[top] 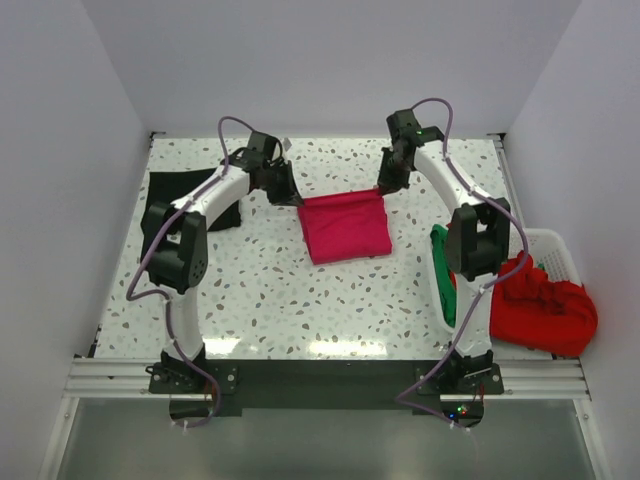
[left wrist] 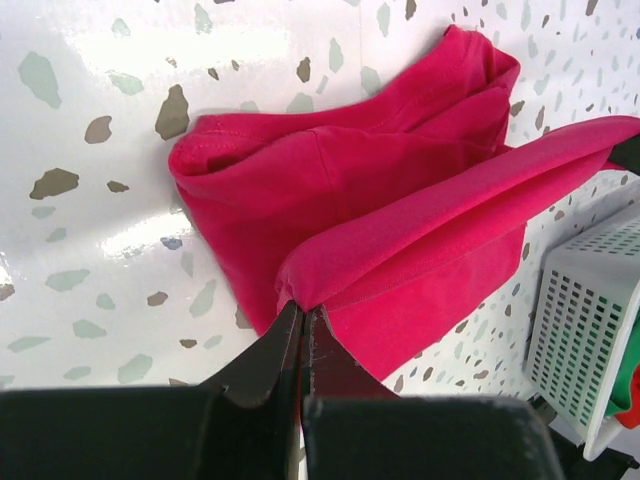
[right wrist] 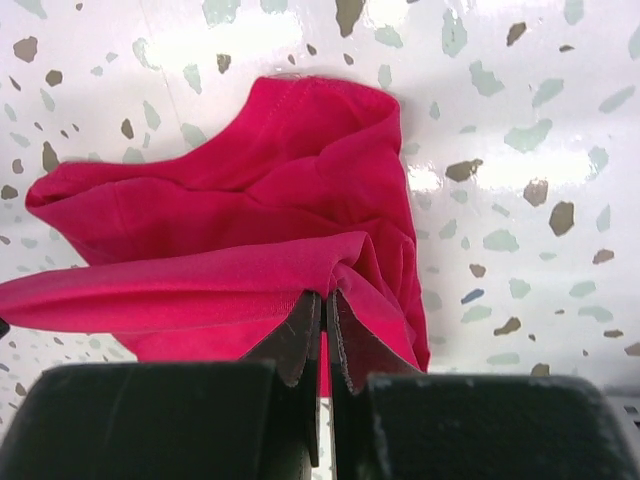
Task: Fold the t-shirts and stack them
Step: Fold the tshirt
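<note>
A magenta-pink t-shirt (top: 346, 227) lies partly folded on the speckled table (top: 280, 290). Its far edge is lifted and stretched between both grippers. My left gripper (top: 297, 200) is shut on the far left corner of that shirt (left wrist: 380, 220); the cloth bunches at its tips (left wrist: 303, 305). My right gripper (top: 383, 190) is shut on the far right corner (right wrist: 250, 230), pinched at its tips (right wrist: 325, 293). A black t-shirt (top: 190, 195) lies flat at the far left, behind the left arm. A red t-shirt (top: 545, 305) and a green one (top: 441, 270) hang over the basket at the right.
A white lattice basket (top: 548, 250) stands at the table's right edge, also seen in the left wrist view as a white lattice basket (left wrist: 590, 320). White walls close in the table on three sides. The arm bases sit on a dark rail (top: 320, 375) at the near edge.
</note>
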Available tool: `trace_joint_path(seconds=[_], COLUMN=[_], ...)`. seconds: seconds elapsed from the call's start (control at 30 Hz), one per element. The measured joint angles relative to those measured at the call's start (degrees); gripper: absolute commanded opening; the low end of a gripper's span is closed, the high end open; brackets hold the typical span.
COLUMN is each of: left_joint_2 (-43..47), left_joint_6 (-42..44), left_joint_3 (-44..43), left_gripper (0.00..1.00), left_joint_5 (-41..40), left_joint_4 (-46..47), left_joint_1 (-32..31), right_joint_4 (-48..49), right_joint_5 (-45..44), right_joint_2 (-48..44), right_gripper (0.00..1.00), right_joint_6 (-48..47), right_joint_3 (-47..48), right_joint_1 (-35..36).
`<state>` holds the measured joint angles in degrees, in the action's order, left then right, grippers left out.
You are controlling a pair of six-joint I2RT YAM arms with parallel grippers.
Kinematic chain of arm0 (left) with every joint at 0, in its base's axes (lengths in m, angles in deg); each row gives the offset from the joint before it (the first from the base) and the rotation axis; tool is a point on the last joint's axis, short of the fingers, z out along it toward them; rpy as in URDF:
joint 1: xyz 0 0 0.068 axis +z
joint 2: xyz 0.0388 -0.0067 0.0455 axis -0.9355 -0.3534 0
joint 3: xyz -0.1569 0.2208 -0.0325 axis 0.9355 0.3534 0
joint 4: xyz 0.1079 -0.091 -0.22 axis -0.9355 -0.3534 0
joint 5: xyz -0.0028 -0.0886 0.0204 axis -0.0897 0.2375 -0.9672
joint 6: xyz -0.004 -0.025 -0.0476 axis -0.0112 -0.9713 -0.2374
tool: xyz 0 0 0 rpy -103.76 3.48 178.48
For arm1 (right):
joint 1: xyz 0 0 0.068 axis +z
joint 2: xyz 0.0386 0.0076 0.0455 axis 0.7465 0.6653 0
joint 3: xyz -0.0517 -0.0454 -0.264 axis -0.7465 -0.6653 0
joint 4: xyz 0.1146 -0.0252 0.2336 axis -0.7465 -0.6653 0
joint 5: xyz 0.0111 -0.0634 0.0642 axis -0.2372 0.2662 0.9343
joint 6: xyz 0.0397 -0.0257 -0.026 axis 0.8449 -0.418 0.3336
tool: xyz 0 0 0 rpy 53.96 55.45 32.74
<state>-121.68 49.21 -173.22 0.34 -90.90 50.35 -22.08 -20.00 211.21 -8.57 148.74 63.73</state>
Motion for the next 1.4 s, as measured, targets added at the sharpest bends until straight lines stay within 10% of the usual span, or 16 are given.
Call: trace_joint_path(seconds=[0.33, 0.5, 0.57, 1.4], left_joint_2=[-2.86, -3.04, -3.04, 11.74], left_joint_6=[-0.55, -1.57, -1.79, -8.04], left_joint_3=[-1.55, -2.47, -2.58, 34.75], left_gripper=[0.09, 0.50, 0.56, 0.62], left_joint_5=[-0.70, -3.65, -4.96, 5.97], left_joint_4=[0.04, -0.24, -0.15, 30.91], left_joint_1=[0.68, 1.31, 1.88, 2.78], right_joint_4=[-0.94, -3.93, -4.42, 8.28], right_joint_5=[0.81, 0.09, -0.09, 16.00], right_joint_2=[6.88, 12.55, 14.14, -4.20], right_gripper=[0.00, 0.63, 0.68, 0.62], right_joint_6=[-1.33, -3.39, -4.57, -9.97], right_joint_3=[5.68, 13.97, 17.05, -18.45], right_joint_1=[-0.22, -0.81, -1.44, 3.02])
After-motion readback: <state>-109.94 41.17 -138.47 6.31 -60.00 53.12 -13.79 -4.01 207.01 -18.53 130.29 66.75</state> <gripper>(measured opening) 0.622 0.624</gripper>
